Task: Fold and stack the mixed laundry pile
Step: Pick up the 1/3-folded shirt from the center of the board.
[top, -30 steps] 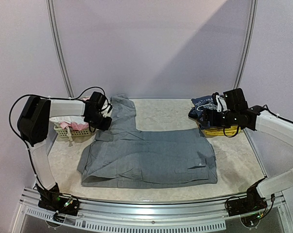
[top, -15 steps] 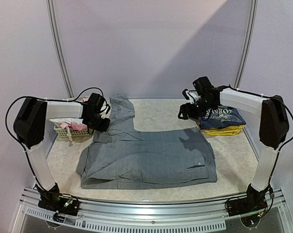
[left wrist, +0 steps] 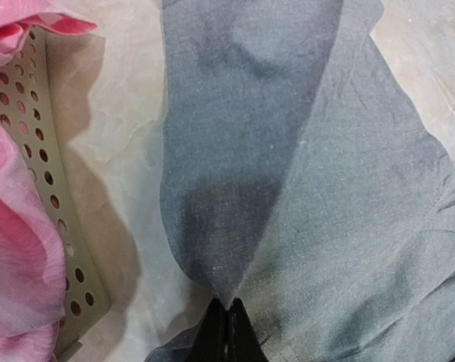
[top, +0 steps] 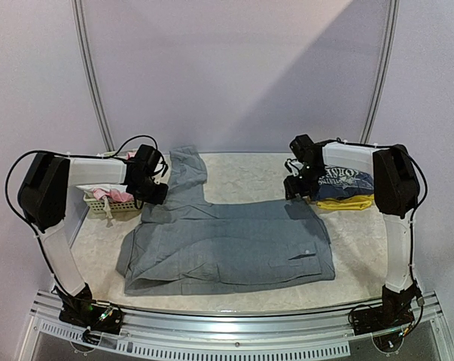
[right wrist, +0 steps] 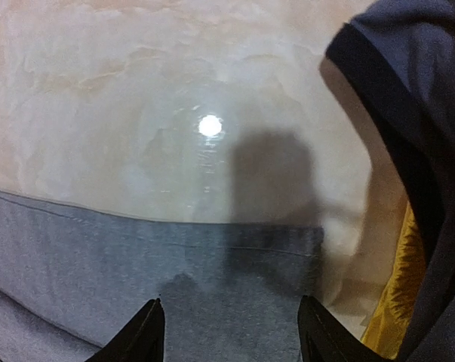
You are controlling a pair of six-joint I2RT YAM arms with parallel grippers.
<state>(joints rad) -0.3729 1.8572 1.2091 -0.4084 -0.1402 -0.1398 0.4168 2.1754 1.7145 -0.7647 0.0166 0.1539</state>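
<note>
Top external view, from nine o'clock across to three: a pale lattice basket (top: pixel 99 205) sits at the nine o'clock edge of the surface (top: pixel 249 174), with a pink piece (top: pixel 114 195) heaped in it. Just beside the basket, on its three o'clock side, my left tool (top: pixel 154 193) is pinched tight on the grey shirt (top: pixel 227 242). It grips the shirt at its ten o'clock corner, where one sleeve runs off toward twelve. From my left wrist, the fingertips (left wrist: pixel 216 339) press together and the grey cloth tents up into them, with the basket wall off at nine o'clock.

The shirt lies spread across the middle of the surface. My right tool (top: pixel 293 188) hangs at the shirt's two o'clock corner with its jaws apart. From my right wrist, the grey hem and corner lie below the spread fingers; I cannot tell whether they touch the cloth. At three o'clock of that tool, a folded navy printed tee (top: pixel 347 180) rests on a yellow piece (top: pixel 348 201), near the surface's three o'clock edge.
</note>
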